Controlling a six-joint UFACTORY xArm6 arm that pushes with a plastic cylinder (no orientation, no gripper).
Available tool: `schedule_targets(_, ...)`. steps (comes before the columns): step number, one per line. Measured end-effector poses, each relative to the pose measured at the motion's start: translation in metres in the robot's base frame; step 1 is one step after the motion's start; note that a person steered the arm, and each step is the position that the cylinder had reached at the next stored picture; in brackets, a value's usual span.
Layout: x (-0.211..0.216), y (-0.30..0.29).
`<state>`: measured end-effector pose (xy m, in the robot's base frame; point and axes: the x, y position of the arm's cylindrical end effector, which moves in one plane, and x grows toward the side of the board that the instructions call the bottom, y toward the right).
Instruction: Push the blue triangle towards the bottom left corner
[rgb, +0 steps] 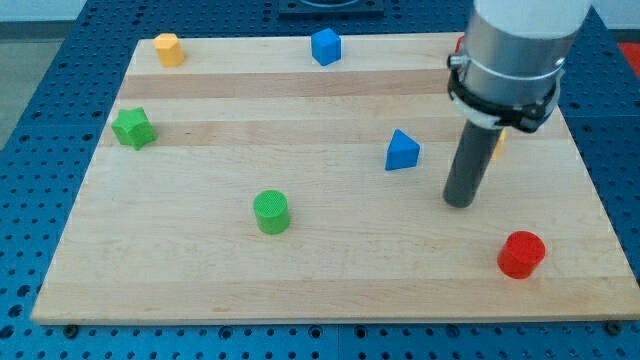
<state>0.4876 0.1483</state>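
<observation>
The blue triangle (402, 151) lies on the wooden board (200, 260), right of its middle. My tip (459, 203) rests on the board to the right of the triangle and a little below it, apart from it by a small gap. The rod rises from the tip into the grey arm body at the view's top right.
A blue cube (325, 46) sits at the top middle. A yellow block (168, 49) is at the top left, a green star (132, 128) at the left, a green cylinder (271, 212) below the middle, a red cylinder (521, 254) at the bottom right. Red and yellow bits peek out behind the arm.
</observation>
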Motion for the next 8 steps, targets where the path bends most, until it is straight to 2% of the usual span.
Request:
schedule_targets(1, -0.050, -0.012)
schedule_targets(2, -0.092, -0.122)
schedule_targets(3, -0.084, -0.217)
schedule_targets(4, -0.105, -0.137)
schedule_targets(5, -0.094, -0.079)
schedule_targets(6, -0.058, -0.161)
schedule_targets(7, -0.044, -0.273)
schedule_targets(8, -0.051, -0.243)
